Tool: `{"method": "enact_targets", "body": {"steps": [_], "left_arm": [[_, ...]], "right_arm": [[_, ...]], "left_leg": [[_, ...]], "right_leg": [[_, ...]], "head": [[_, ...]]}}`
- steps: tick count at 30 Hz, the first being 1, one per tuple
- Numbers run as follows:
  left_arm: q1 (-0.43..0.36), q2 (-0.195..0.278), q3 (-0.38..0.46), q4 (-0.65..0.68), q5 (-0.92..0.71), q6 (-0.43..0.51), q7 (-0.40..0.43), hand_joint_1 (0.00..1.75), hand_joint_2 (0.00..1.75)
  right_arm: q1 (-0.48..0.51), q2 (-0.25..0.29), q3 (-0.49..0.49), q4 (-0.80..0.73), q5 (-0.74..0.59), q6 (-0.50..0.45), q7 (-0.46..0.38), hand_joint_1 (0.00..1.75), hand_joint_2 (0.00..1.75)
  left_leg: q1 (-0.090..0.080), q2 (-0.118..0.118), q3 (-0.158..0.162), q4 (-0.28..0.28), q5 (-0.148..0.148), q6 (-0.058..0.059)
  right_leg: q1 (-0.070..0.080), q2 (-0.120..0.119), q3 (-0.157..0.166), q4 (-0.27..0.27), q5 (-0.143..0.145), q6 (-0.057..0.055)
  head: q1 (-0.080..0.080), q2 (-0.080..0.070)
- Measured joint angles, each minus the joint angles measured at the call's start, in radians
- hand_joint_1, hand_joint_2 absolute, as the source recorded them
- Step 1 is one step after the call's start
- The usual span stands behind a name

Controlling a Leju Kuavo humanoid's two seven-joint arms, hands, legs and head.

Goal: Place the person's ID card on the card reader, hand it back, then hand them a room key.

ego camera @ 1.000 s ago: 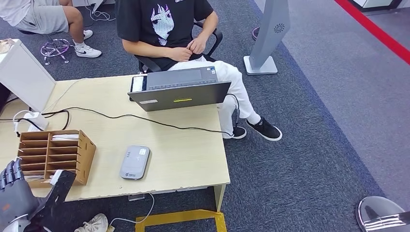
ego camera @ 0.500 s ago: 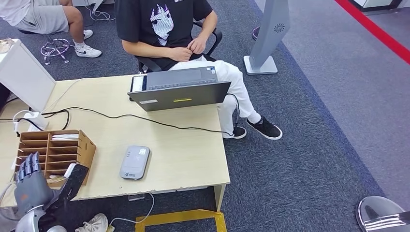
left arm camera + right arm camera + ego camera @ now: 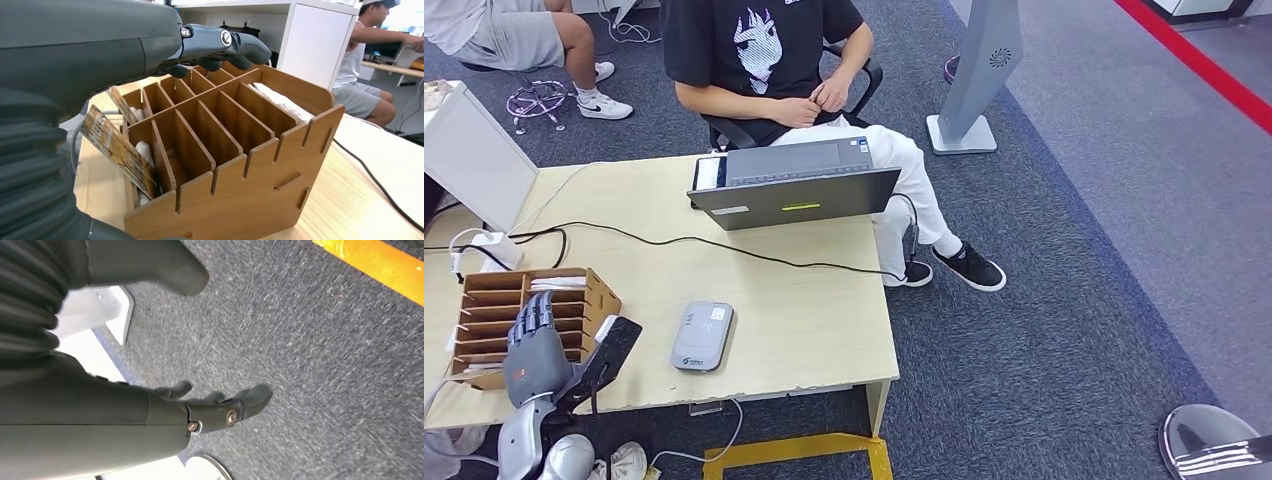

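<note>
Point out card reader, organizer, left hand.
card reader (image 3: 703, 337), head view, middle of its top face
organizer (image 3: 235, 200), left wrist view, front wall
left hand (image 3: 536, 350), head view, back of the hand

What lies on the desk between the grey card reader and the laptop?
In the head view, bare desktop apart from a black cable that crosses between the card reader and the laptop.

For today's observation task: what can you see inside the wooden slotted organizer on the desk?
The wooden organizer holds a patterned card leaning in a near slot, white paper beneath it, and white sheets in a far slot. The left hand reaches over it, covering some slots. Slot bottoms are hidden.
</note>
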Motion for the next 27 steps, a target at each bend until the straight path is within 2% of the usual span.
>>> {"method": "enact_targets", "body": {"steps": [11, 14, 18, 24, 27], "left_arm": [[-0.005, 0.007, -0.016, 0.002, 0.005, -0.004, -0.001, 0.0, 1.75], [-0.005, 0.01, -0.021, -0.011, 0.026, 0.004, -0.027, 0.0, 1.75], [-0.005, 0.011, -0.051, -0.076, 0.071, 0.009, -0.098, 0.0, 1.75], [-0.004, 0.012, -0.101, -0.169, 0.099, -0.002, -0.132, 0.0, 1.75], [0.001, 0.022, -0.142, -0.237, 0.117, -0.039, -0.152, 0.0, 1.75]], "right_arm": [[-0.001, -0.008, 0.01, 0.0, -0.021, 0.008, 0.01, 0.0, 1.75], [-0.001, -0.01, 0.01, 0.0, -0.028, 0.008, 0.01, 0.0, 1.75], [-0.001, -0.012, 0.01, 0.0, -0.035, 0.007, 0.009, 0.0, 1.75], [0.0, -0.015, 0.01, 0.0, -0.042, 0.005, 0.008, 0.0, 1.75], [0.0, -0.016, 0.01, 0.0, -0.052, 0.007, 0.005, 0.0, 1.75]], "left_leg": [[0.0, 0.0, 0.0, 0.0, 0.001, 0.0], [0.0, 0.0, 0.0, 0.0, 0.001, 0.0], [0.0, -0.001, 0.0, 0.0, 0.001, 0.0], [0.0, 0.0, 0.0, 0.0, 0.0, 0.0], [0.0, -0.001, -0.001, 0.0, 0.001, 0.0]], "right_leg": [[0.0, 0.0, 0.0, 0.001, 0.0, 0.0], [0.0, 0.0, 0.0, 0.001, 0.0, 0.0], [0.0, 0.0, 0.0, 0.0, 0.0, 0.0], [0.0, 0.0, 0.0, 0.0, 0.0, 0.0], [0.0, -0.001, 0.0, 0.0, 0.0, 0.0]], "head": [[0.0, 0.0], [0.0, 0.0], [0.0, 0.0], [0.0, 0.0], [0.0, 0.0]]}}
